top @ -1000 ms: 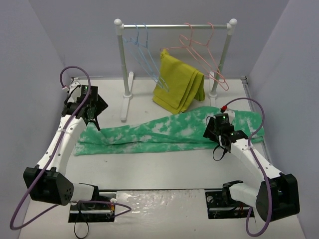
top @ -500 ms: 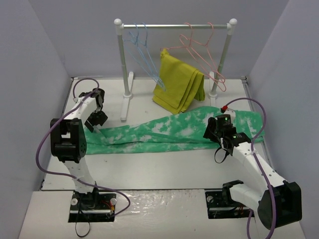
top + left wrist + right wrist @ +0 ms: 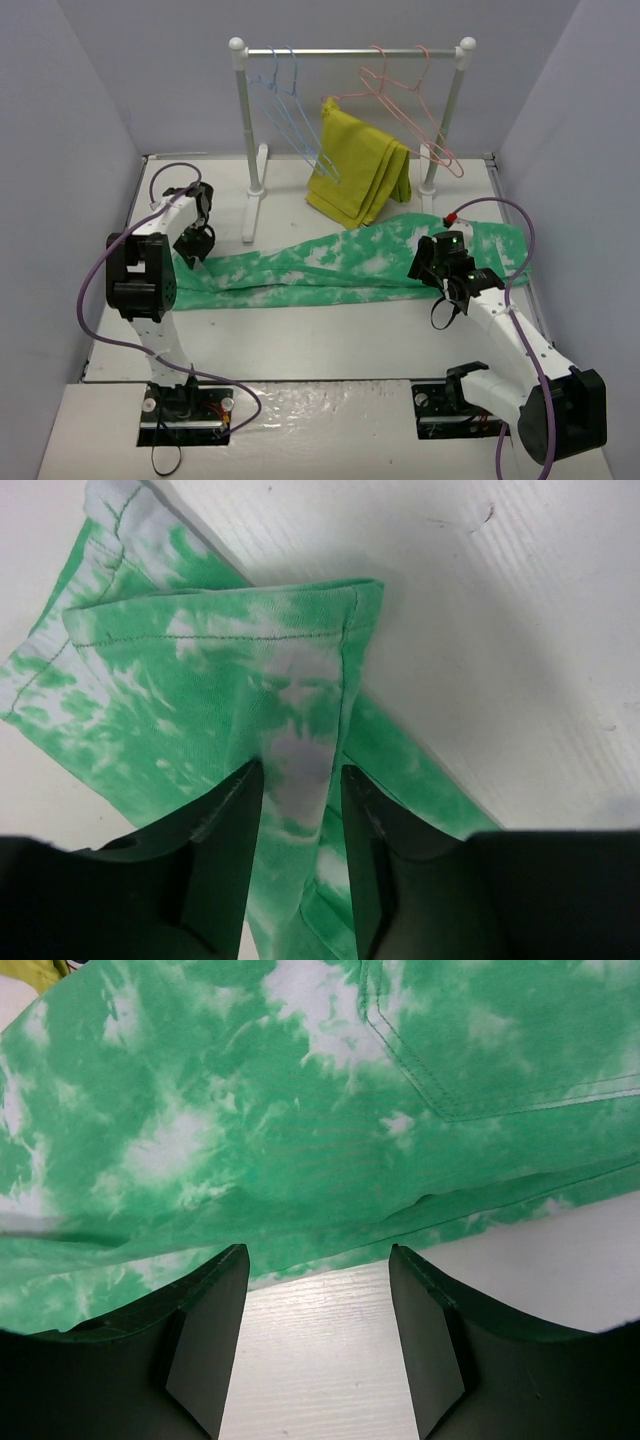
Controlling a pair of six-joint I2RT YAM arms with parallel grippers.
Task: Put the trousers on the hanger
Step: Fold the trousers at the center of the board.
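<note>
The trousers (image 3: 330, 262), green with white blotches, lie flat across the table from left to right. My left gripper (image 3: 191, 248) is down on their leg-end at the left. In the left wrist view its jaws (image 3: 300, 775) stand narrowed with a strip of trouser cloth (image 3: 200, 680) between them, beside the hem. My right gripper (image 3: 436, 272) hangs over the waist end; in the right wrist view it (image 3: 318, 1260) is open over bare table at the near edge of the trousers (image 3: 300, 1110). The light-blue hanger (image 3: 290, 100) hangs on the rail with another like it.
A white clothes rack (image 3: 350, 52) stands at the back. It carries pink hangers (image 3: 410, 95) and a folded mustard-yellow garment (image 3: 355, 175) that hangs down to the table. The rack's left foot stands close to my left gripper. Grey walls close in both sides.
The left arm has swung up and folded back, and its gripper dropped onto the trousers' leg-end while its jaws narrowed. The right gripper has barely moved.
</note>
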